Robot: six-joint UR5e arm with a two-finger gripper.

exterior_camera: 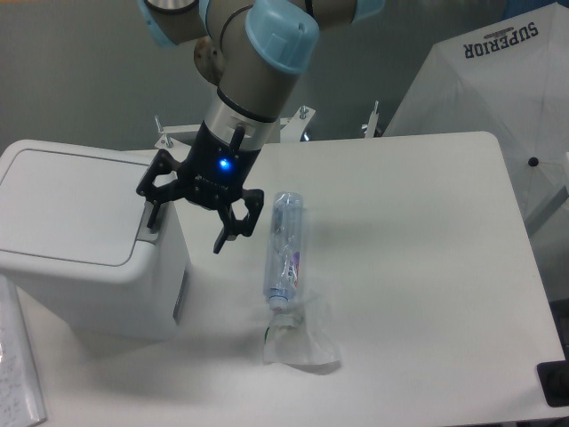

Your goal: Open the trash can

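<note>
Trash can [84,245] sits at the 9 o'clock side of the table [427,294], white, boxy, rounded corners. Lid is flat and down, closed. Grey tab [153,219] at the lid's right rim, roughly 3 o'clock of the lid.

Gripper [188,224] hangs right over the can's right edge, just above the tab. Fingers are spread wide, nothing between them. Left fingertip [153,213] is at the tab, touching or just above it, can't tell which. The other fingertip points down past the can's right wall, off toward 3 o'clock, in the air over the table. Blue LED lit on the gripper body. Arm [258,71] comes in from 12 o'clock, tilted down toward 7 o'clock.

Clear plastic bottle [284,249] lies on its side near table centre, just right of the gripper, long axis running 12 to 6, cap end at 6. Crumpled clear plastic [300,342] at its 6 o'clock end, touching.

White umbrella [498,89] with "SUPERIOR" lettering off the table at 2 o'clock.
</note>
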